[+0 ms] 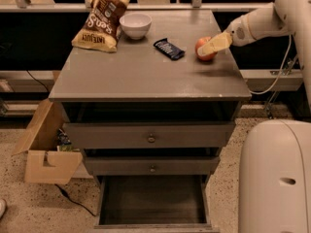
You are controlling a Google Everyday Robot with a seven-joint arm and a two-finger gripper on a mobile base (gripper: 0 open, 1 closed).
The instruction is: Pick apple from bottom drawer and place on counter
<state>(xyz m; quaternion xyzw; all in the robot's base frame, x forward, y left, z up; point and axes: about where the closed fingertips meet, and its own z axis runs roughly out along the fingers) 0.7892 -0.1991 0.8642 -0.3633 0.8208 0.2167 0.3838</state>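
Observation:
The red-orange apple point(204, 55) is at the right rear of the grey counter point(146, 76), at or just above its surface. My gripper point(210, 46) reaches in from the right on the white arm and is open at the apple, with one pale finger point(216, 42) lying across its top. The bottom drawer point(153, 205) is pulled open at the foot of the cabinet, and its dark floor is bare.
On the counter's rear are a chips bag point(99, 21), a white bowl point(135, 24) and a dark blue snack bar point(169, 48) just left of the apple. Two shut drawers with knobs sit above the open one. A cardboard box point(46, 149) stands left; my white base point(277, 178) is right.

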